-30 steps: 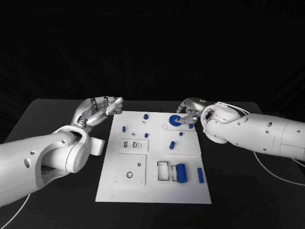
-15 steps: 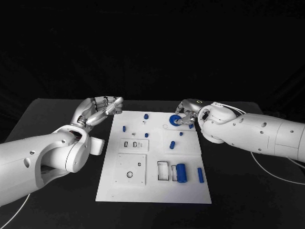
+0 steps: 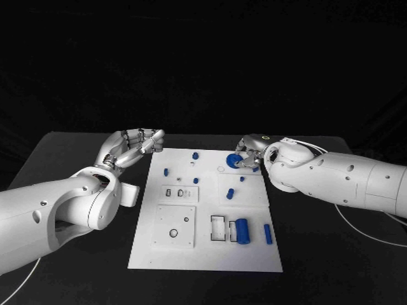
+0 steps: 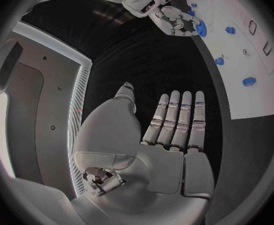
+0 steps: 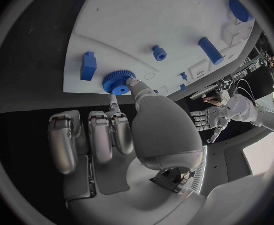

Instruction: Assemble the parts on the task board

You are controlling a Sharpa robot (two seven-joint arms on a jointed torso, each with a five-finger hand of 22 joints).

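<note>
At the task board's [image 3: 206, 210] far edge, right hand [image 3: 249, 154] fingers pinch the blue gear [image 5: 116, 81], axis upright.

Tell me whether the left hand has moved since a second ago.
No. The left hand stays raised beside the task board's far left corner, holding nothing.

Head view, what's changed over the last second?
Very little. The right hand has kept its pinch on the blue gear at the far end of the task board, its arm shifting slightly. The left hand stays raised beside the board, holding nothing. The other blue parts lie where they were.
</note>
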